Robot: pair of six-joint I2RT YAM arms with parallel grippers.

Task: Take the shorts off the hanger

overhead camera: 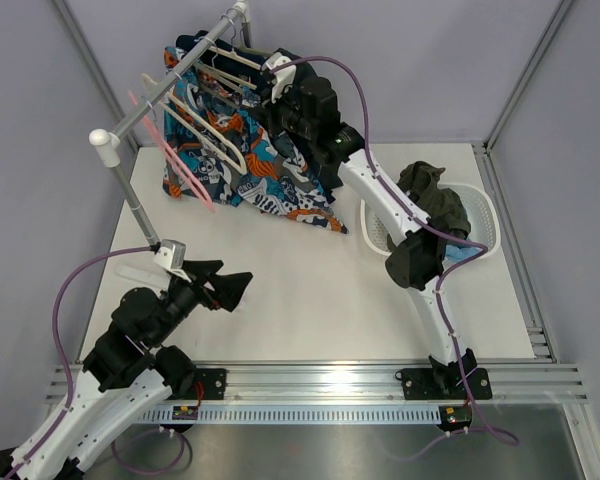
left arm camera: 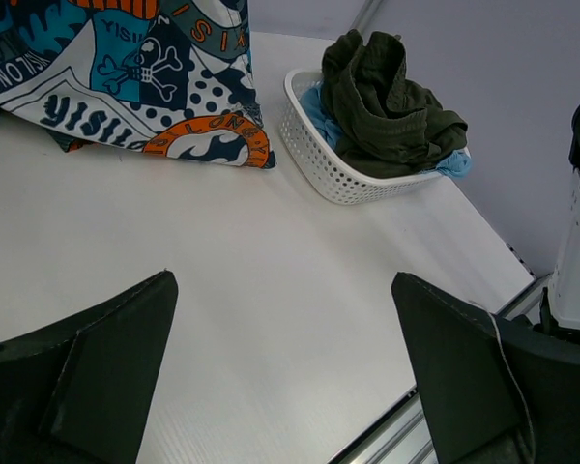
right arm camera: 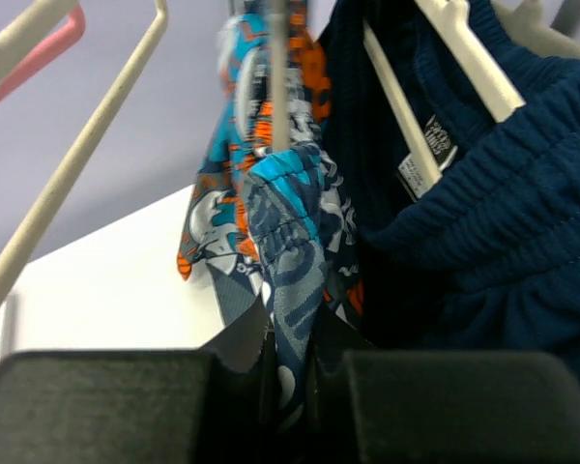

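Note:
The patterned blue, orange and teal shorts (overhead camera: 250, 165) hang from a cream hanger (overhead camera: 212, 140) on the metal rail (overhead camera: 175, 75) at the back left, their hem draping onto the table. My right gripper (overhead camera: 270, 85) is up at the rail, shut on the shorts' waistband (right arm camera: 288, 242). Dark navy shorts (right arm camera: 483, 232) hang just to its right on another cream hanger (right arm camera: 469, 53). My left gripper (overhead camera: 230, 288) is open and empty well above the table's front left; the patterned shorts' hem (left arm camera: 135, 77) lies beyond it.
A white basket (overhead camera: 485, 215) at the right holds dark green clothing (overhead camera: 435, 195) over something light blue; it also shows in the left wrist view (left arm camera: 319, 155). A pink hanger (overhead camera: 175, 160) and several cream hangers hang on the rail. The rail's post (overhead camera: 135, 200) stands near my left arm.

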